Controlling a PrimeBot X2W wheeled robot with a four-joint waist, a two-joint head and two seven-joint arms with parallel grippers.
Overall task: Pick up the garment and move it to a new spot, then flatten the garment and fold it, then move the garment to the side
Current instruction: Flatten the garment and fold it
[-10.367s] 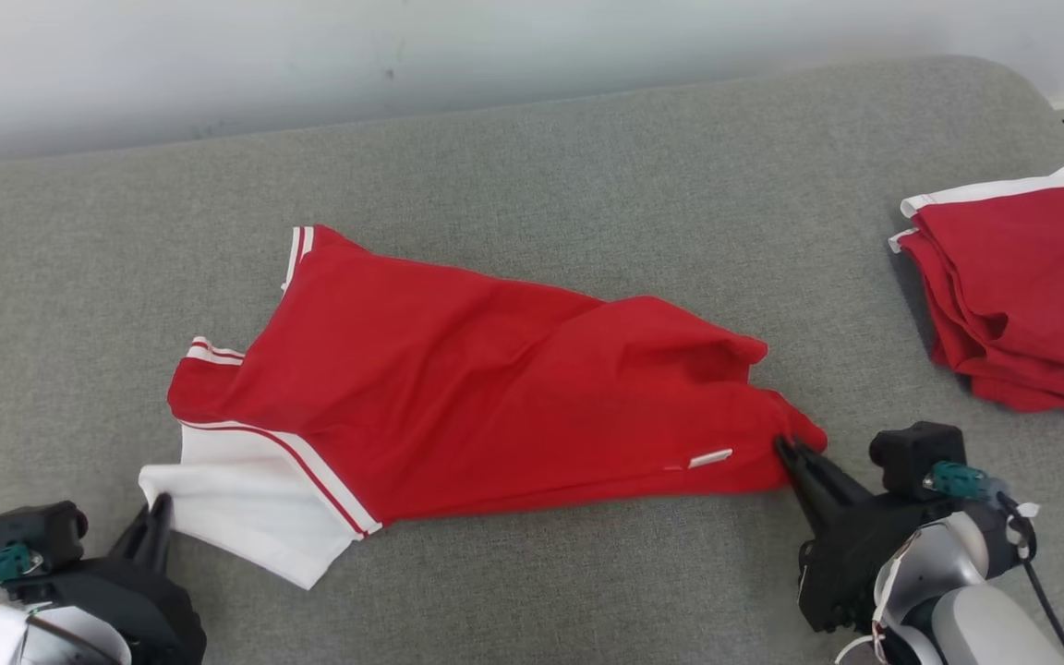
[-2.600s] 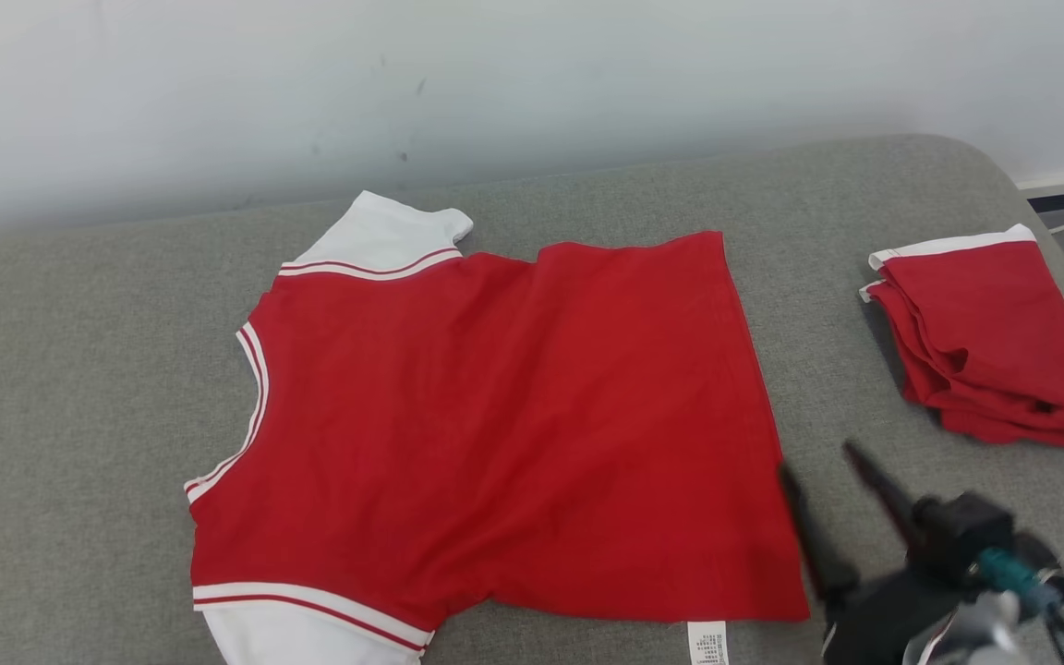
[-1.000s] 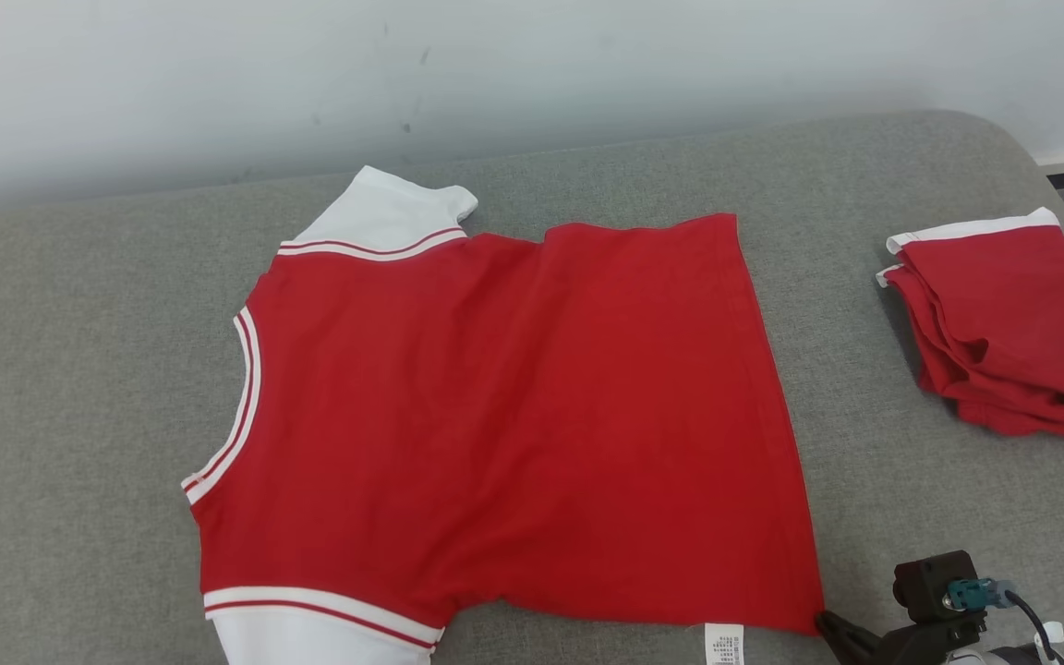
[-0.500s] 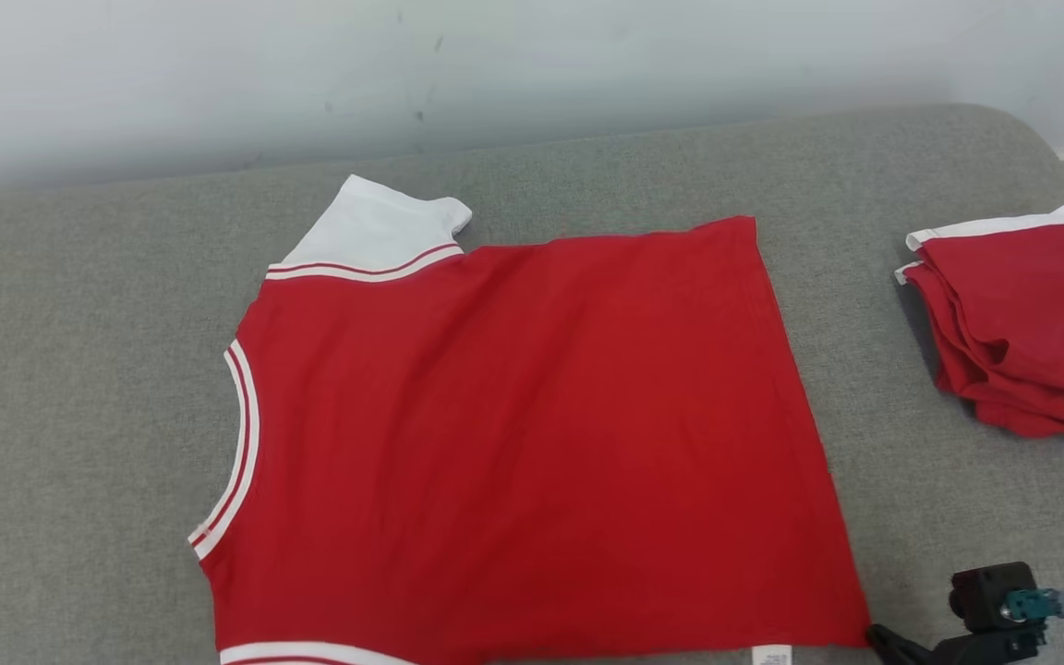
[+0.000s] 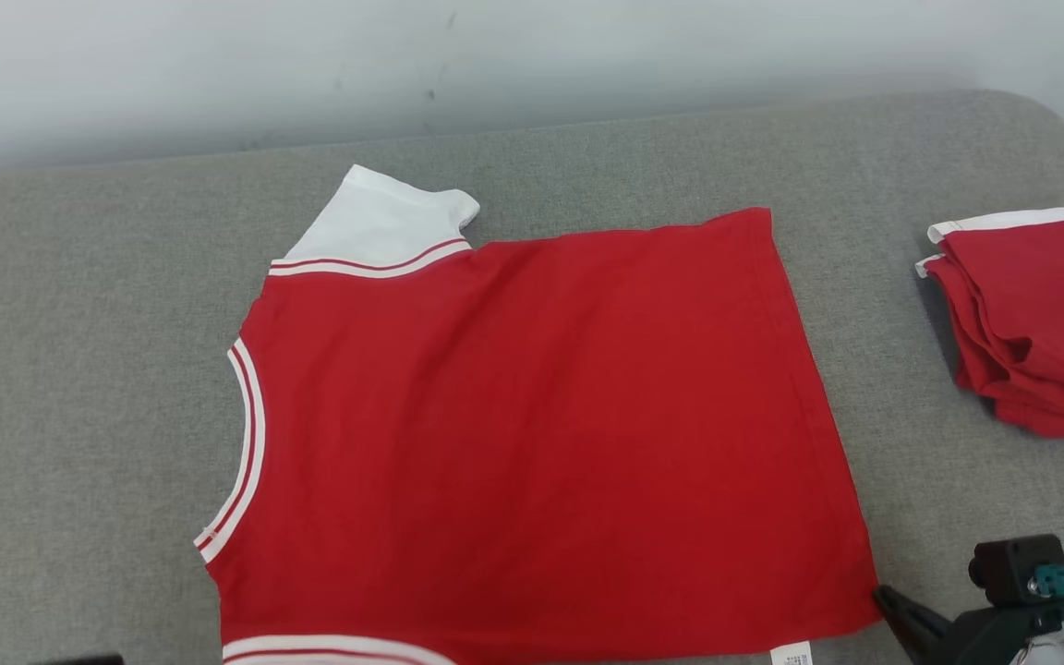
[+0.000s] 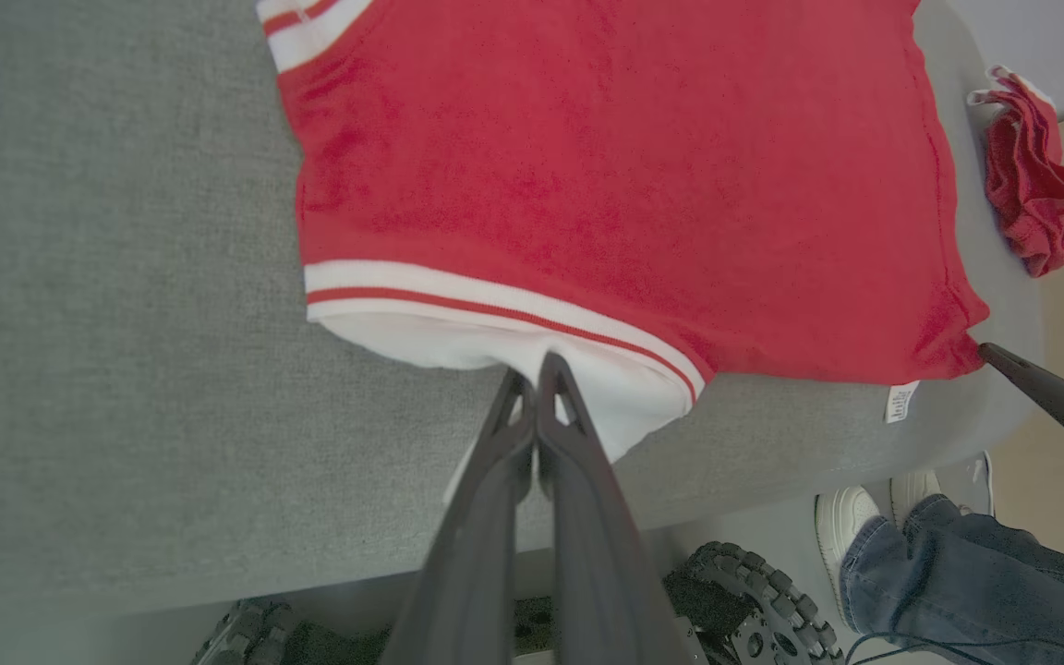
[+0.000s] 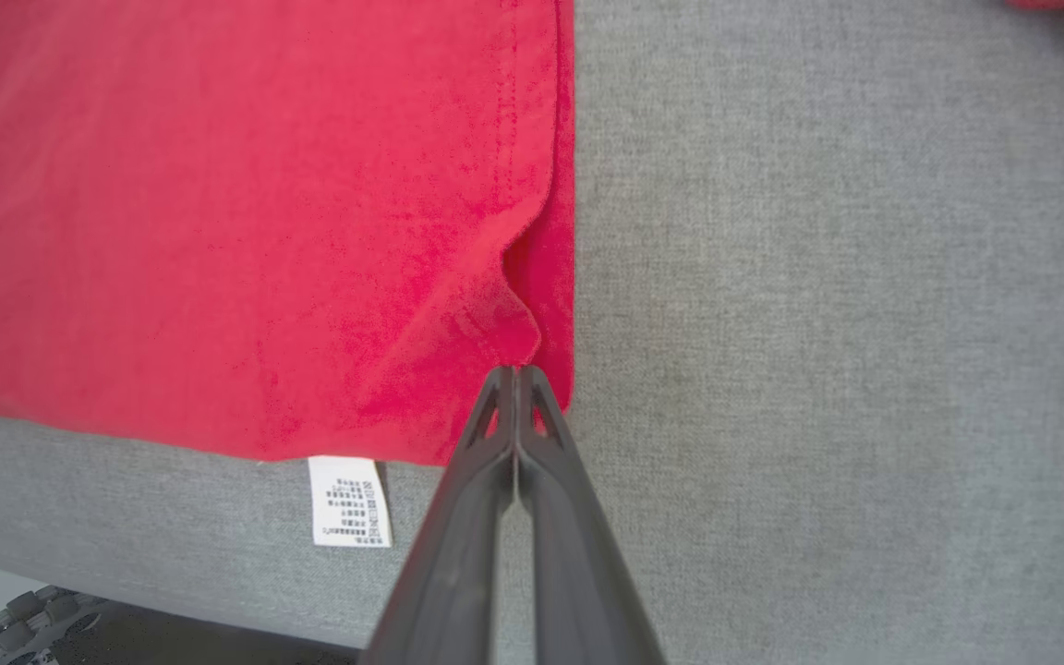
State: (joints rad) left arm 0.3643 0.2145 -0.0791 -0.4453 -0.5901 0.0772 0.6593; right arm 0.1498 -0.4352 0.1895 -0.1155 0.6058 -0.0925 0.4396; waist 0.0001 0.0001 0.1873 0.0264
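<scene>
T-shirt (image 5: pixel 532 434), red knit with white striped-trim sleeves, lies flat mid grey woven cushion (image 5: pixel 79 369); we note a folded red garment (image 5: pixel 1040 323) at right. Left wrist: left gripper (image 6: pixel 537 368) fingers pinched together on white sleeve (image 6: pixel 421 342). Right wrist: right gripper (image 7: pixel 515 374) clamped on puckered hem corner (image 7: pixel 532 314), white printed care label (image 7: pixel 350 499) just beside.

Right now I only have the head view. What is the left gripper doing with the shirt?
Observer: The left gripper is shut on the garment's white sleeve.
Operator: Is the right one gripping or just touching?
Observer: The right gripper is shut on the red hem corner, and the cloth puckers at its tips.
Operator: Anything near the base?
Observer: A person in jeans and white shoes stands beside the wheels.
</scene>
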